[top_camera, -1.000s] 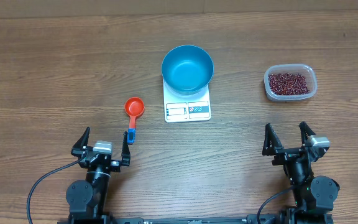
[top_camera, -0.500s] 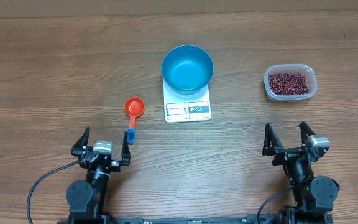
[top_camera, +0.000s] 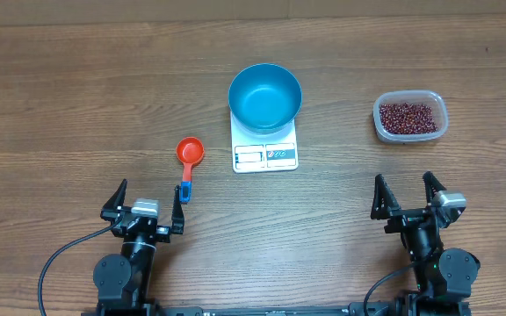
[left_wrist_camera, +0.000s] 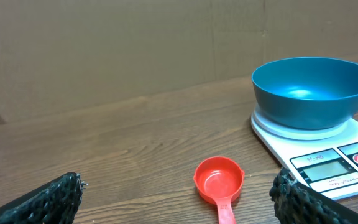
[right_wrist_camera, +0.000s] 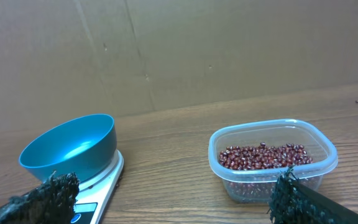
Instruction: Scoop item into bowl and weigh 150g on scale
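The blue bowl (top_camera: 265, 96) (left_wrist_camera: 313, 91) (right_wrist_camera: 71, 151) stands empty on the white scale (top_camera: 266, 154) (left_wrist_camera: 328, 163) (right_wrist_camera: 98, 196) at the table's middle. Dark red beans (top_camera: 406, 117) (right_wrist_camera: 265, 156) fill a clear tub (top_camera: 410, 117) (right_wrist_camera: 272, 158) at the right. A red scoop (top_camera: 188, 158) (left_wrist_camera: 219, 181) with a blue handle end lies left of the scale. My left gripper (top_camera: 144, 208) (left_wrist_camera: 178, 196) is open just short of the scoop's handle, nothing between its fingers. My right gripper (top_camera: 404, 198) (right_wrist_camera: 174, 196) is open and empty near the front edge, short of the tub.
A brown cardboard wall (left_wrist_camera: 135, 43) backs the wooden table (top_camera: 77, 96). Black cables (top_camera: 60, 259) trail from the arm bases at the front.
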